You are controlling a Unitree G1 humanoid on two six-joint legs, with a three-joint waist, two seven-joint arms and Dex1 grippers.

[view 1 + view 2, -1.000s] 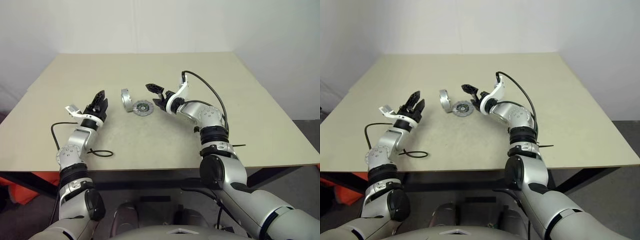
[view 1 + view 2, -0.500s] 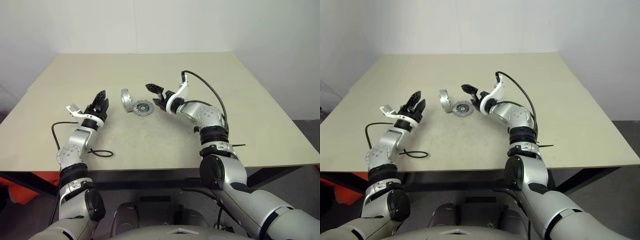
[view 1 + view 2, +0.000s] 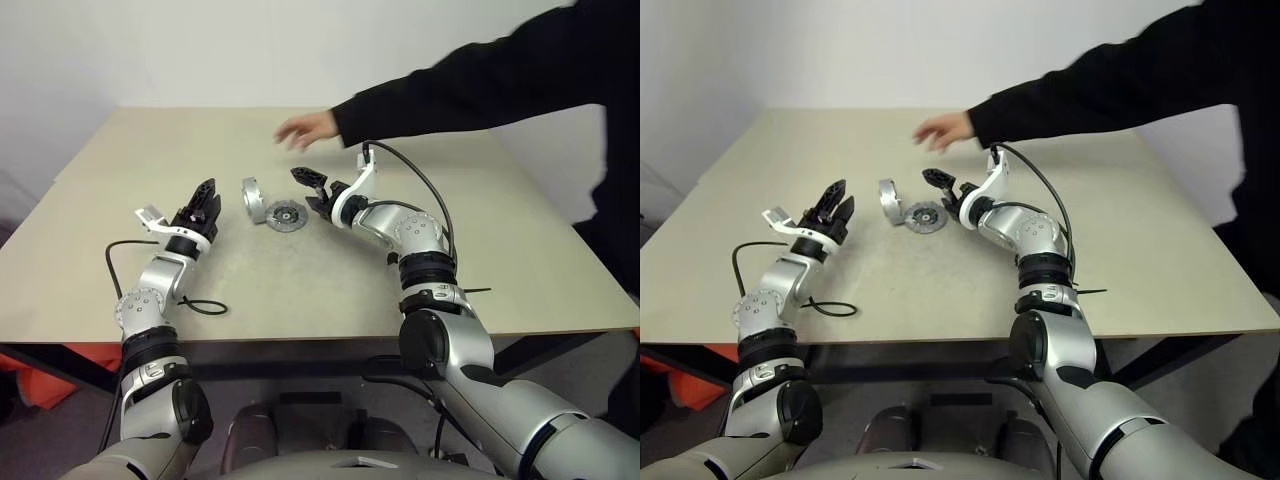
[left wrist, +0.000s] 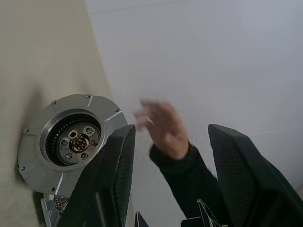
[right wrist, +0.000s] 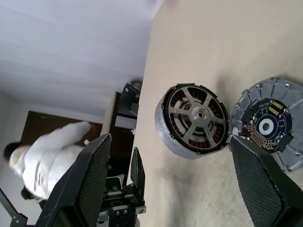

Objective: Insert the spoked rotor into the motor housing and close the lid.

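Observation:
The motor housing (image 3: 252,198) stands on its edge near the middle of the table. In the right wrist view its open face (image 5: 191,120) shows copper windings, with the silver spoked rotor (image 5: 198,112) sitting in it. Beside it, touching, the dark grey lid (image 3: 286,215) lies flat, notched rim outward. My right gripper (image 3: 312,192) hovers just right of both parts, open and empty. To the left of the housing my left gripper (image 3: 203,203) points at its silver back (image 4: 71,142), with its fingers (image 4: 118,161) apart and nothing between them.
A person's hand (image 3: 305,128) and black sleeve (image 3: 450,85) reach in from the right over the far part of the beige table (image 3: 300,280), just beyond the parts. A black cable (image 3: 200,305) loops on the table by my left arm.
A person's arm has come in from the right and now reaches over the table behind the parts. Neither arm has moved, and the parts lie as before.

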